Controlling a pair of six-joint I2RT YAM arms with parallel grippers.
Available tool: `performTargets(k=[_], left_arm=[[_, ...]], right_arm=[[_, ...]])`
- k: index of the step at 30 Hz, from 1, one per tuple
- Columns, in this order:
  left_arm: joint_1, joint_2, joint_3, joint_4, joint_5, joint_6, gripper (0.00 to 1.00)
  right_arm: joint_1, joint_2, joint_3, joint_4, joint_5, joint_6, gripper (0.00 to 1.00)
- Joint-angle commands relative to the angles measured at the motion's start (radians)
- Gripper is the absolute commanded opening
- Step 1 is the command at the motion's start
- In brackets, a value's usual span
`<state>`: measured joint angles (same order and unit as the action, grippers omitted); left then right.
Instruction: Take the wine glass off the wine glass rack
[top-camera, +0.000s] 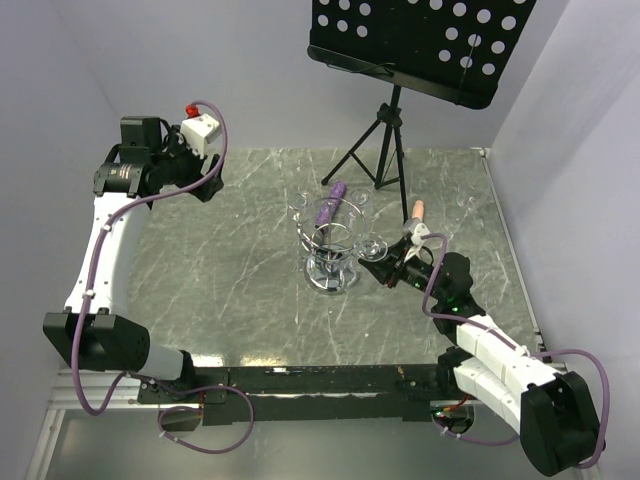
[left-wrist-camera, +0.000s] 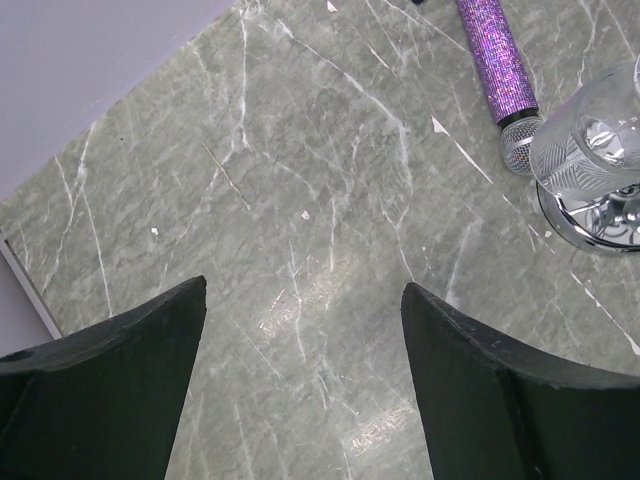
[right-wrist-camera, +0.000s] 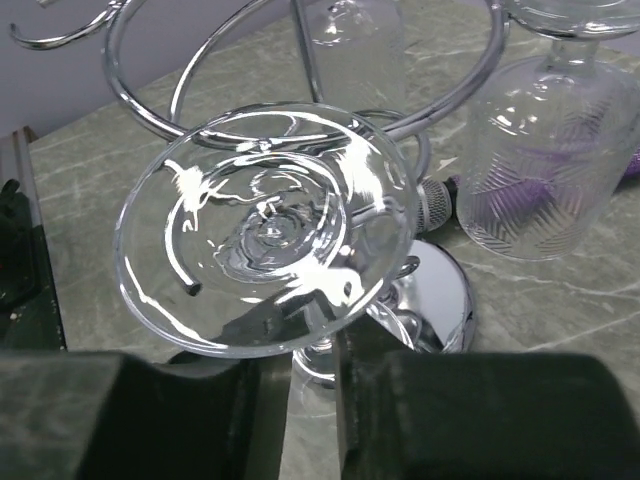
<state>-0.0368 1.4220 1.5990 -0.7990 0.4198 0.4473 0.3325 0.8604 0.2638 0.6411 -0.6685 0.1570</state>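
The chrome wine glass rack (top-camera: 330, 272) stands mid-table with clear glasses hanging upside down from its wire loops. My right gripper (top-camera: 390, 266) is at the rack's right side, shut on the stem of a wine glass (top-camera: 372, 249) still upside down in its wire loop. In the right wrist view the glass's round foot (right-wrist-camera: 265, 225) faces the camera just above my gripper (right-wrist-camera: 313, 365), in front of the rack's ring (right-wrist-camera: 150, 120). I cannot tell whether the foot touches the wire. My left gripper (top-camera: 207, 183) is open and empty at the far left, and its wrist view shows the same (left-wrist-camera: 305, 290).
A second, etched glass (right-wrist-camera: 540, 170) hangs on the rack over its disc base (right-wrist-camera: 445, 300). A purple glitter microphone (top-camera: 330, 205) lies just behind the rack. A black tripod music stand (top-camera: 385, 150) is at the back. A small peach object (top-camera: 418, 210) lies near the right gripper.
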Motion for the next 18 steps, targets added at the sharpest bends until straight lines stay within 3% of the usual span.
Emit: performTargets(k=[1, 8, 18], left_arm=[[0.005, -0.021, 0.0, 0.017, -0.004, -0.018, 0.83], [0.014, -0.029, -0.028, 0.035, 0.025, -0.038, 0.83], [0.017, -0.026, -0.03, 0.046, 0.036, -0.045, 0.83]], right_arm=[[0.01, -0.023, 0.068, 0.017, -0.046, -0.028, 0.23], [0.01, -0.095, 0.114, -0.087, -0.06, -0.045, 0.0], [0.011, -0.185, 0.124, -0.184, -0.02, -0.079, 0.0]])
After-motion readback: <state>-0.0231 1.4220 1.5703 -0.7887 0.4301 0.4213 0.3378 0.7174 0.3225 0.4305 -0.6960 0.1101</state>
